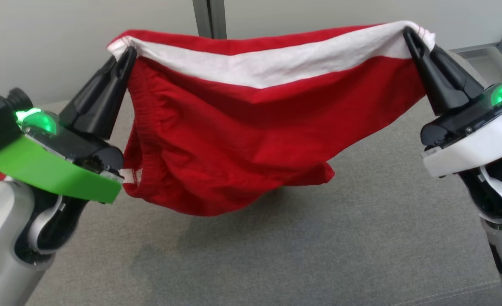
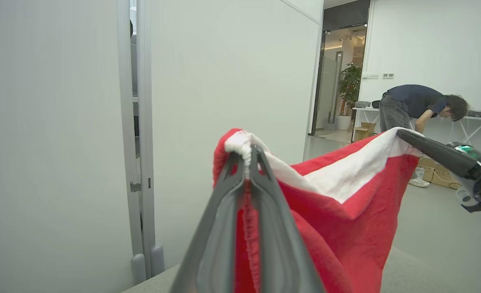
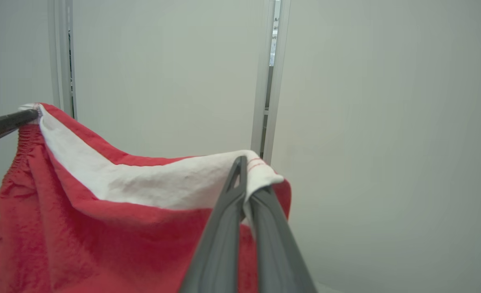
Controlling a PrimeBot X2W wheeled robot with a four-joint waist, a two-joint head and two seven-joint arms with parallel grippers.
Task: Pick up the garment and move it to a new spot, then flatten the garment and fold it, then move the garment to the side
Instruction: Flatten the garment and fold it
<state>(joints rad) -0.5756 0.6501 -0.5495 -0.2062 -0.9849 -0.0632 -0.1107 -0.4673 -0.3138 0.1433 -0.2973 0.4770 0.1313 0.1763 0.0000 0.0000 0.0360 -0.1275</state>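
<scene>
Above the grey surface [image 1: 361, 238] the red garment [image 1: 234, 140] with a white band hangs stretched in the air, lifted at both top corners. The left hand [image 1: 128, 53] pinches the left corner shut, the right hand [image 1: 409, 35] the right corner, both tilted upward and inward.

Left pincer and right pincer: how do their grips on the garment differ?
The left pincer pinches a gathered elastic edge; the right pincer pinches the end of the flat white band. The left pincer's wrist cover is green; the right pincer's is white. Both are shut on the red garment, holding it spread between them.
</scene>
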